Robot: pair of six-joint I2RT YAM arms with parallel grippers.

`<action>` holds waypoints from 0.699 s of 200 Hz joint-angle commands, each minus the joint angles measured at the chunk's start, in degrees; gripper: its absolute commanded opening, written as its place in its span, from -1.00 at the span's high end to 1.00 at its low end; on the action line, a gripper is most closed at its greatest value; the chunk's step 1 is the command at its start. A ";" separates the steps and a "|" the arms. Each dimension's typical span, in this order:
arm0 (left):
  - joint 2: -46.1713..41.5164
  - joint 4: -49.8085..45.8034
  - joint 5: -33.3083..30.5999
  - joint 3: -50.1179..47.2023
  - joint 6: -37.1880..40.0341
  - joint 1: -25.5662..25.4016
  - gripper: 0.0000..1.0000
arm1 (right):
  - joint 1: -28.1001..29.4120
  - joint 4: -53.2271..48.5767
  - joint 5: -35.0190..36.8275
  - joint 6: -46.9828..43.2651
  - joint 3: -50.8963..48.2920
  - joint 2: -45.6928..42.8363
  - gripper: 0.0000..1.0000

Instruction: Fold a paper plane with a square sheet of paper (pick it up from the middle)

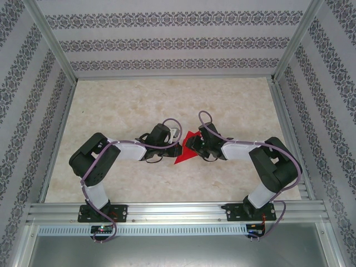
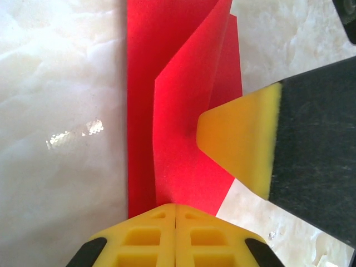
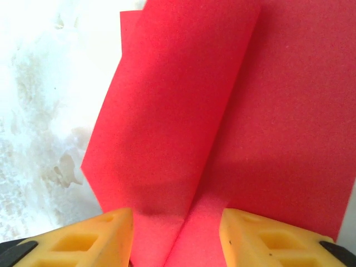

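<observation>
A partly folded red sheet of paper lies on the pale marbled counter, in the middle of the overhead frame. In the left wrist view, the left fingers at the bottom edge are clenched together on the sheet's near edge. At centre right, the yellow pad of one of the right fingers touches a raised flap. In the right wrist view, the right fingers stand apart at the bottom corners, released, with the sheet lying between them.

The sheet of paper is bright red, the table cream-marbled, the fingertips yellow, the arms black, and the twelve-o'clock wall grey floral-striped.
</observation>
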 commanded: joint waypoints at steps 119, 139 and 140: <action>1.52 -1.12 -1.70 3.13 1.70 0.64 0.85 | 1.31 -21.52 7.94 0.87 3.18 6.94 -0.03; 1.89 -1.12 -1.50 3.14 1.72 0.63 0.85 | 1.49 -21.98 7.96 1.07 3.71 7.71 0.02; 1.94 -1.12 -1.50 3.19 1.66 0.63 0.85 | 1.45 -22.07 7.99 1.06 3.73 7.73 0.02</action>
